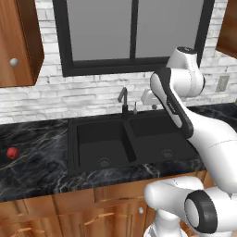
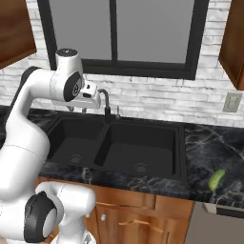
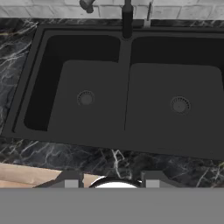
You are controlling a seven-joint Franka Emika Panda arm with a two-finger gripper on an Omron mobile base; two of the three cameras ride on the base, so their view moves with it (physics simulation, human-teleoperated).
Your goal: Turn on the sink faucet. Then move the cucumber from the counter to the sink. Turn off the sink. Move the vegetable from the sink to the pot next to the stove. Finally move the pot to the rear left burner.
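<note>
Our gripper [image 3: 111, 177] hangs in front of the sink [image 1: 88, 159], well short of the tap [image 2: 106, 106], fingers a bit apart, holding nothing. We could bump the tap and miss its thin lever. Our arm bends high, hand pointing down. Our cucumber [image 2: 216, 179] waits near the counter's [image 2: 209, 147] front edge, right of the sink.
</note>
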